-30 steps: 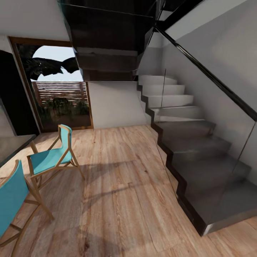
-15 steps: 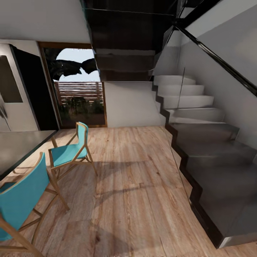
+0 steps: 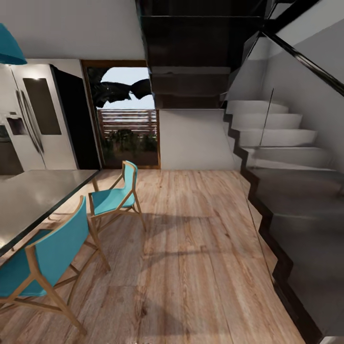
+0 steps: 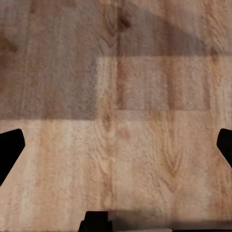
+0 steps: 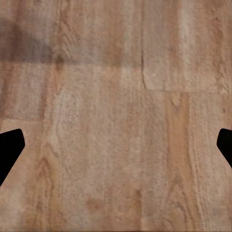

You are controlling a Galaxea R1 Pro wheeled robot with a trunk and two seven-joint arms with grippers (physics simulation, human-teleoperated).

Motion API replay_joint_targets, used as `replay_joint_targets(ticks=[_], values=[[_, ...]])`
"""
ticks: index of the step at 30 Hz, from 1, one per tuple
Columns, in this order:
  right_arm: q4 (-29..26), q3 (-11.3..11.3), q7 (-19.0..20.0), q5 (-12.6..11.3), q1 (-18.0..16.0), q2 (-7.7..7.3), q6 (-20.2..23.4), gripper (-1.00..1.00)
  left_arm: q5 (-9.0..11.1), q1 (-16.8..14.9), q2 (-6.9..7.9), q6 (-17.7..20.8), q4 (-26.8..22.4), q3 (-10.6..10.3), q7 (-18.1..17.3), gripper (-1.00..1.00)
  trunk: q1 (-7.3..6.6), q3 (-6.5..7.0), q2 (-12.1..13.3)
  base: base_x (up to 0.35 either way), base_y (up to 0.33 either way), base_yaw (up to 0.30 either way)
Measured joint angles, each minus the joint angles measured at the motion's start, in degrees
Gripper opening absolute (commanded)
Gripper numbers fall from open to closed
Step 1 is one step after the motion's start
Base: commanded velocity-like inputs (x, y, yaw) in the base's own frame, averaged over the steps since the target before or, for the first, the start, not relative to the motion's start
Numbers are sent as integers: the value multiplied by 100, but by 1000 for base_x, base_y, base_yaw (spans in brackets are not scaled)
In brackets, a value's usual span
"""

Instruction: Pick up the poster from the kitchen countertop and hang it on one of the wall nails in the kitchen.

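Observation:
The poster is out of view, and only the end of the kitchen countertop shows at the left edge of the head view. In the left wrist view, my left gripper (image 4: 116, 150) is open over wooden floor, its black fingertips (image 4: 9, 150) wide apart with nothing between them. My right gripper (image 5: 116, 150) is open as well above bare floorboards, one dark fingertip (image 5: 9, 150) at each side of the picture and nothing held.
A grey table (image 3: 28, 200) stands at the left with two teal wooden chairs (image 3: 112, 198) (image 3: 43, 258) beside it. Behind it is a steel fridge (image 3: 33, 119). A glass door (image 3: 126, 119) lies ahead and a dark staircase (image 3: 286, 191) rises on the right. Wooden floor (image 3: 191, 248) stretches between.
The head camera has swung left: stairs, door and chairs slid rightward in the picture, and the fridge and more of the table came into view.

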Motion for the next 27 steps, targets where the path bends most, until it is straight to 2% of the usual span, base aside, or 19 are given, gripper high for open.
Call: replay_joint_targets(ticks=[12,23,27], values=[[1,1,-2,0,0,0,0,100,2,-2,2,5,-1,2,2,100,1,0,0,-132,262,293],[0,1,-3,6,0,0,-5,100,3,-1,2,1,-1,129,1,100,2,-2,0,-179,273,293],[-1,0,-2,7,0,0,-8,100,7,-3,3,-1,-4,135,2,100,0,-9,0,-103,122,293]])
